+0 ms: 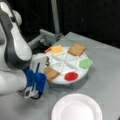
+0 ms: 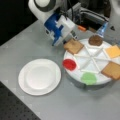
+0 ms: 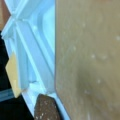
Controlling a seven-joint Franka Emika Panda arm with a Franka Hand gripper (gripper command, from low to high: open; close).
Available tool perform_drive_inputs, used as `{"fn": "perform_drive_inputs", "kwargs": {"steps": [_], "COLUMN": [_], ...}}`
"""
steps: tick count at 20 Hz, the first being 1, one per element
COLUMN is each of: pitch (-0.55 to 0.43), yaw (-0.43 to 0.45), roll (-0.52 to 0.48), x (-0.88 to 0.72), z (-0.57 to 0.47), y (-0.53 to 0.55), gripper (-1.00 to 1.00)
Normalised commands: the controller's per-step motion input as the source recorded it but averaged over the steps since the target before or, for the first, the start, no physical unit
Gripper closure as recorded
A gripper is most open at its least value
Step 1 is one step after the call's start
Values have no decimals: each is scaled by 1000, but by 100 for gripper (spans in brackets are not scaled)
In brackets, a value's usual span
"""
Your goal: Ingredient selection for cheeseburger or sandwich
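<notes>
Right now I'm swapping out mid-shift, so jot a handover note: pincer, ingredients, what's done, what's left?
Pincer: low over the near toast at the tray edge; fingers apart, grip on it not discernible.
Tray sections hold: patty, cheese, second toast, lettuce, tomato.
Plate: nothing on it.
Done: nothing moved to the plate.
Left: every ingredient pick.
</notes>
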Motion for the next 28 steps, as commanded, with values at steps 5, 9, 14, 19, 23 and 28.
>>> {"fn": "perform_drive_inputs", "kwargs": {"steps": [5,9,14,19,23,28], "pitch": [-9,-24,-58,-81,-85,-79], "yaw": [39,26,4,5,-5,3], "roll": [165,145,79,44,80,93], "x": [139,158,181,210,189,184], "z": [54,14,-9,-28,-37,-24], "y": [-54,-31,-2,-13,-8,-38], "gripper": [-100,-100,100,100,100,100]}}
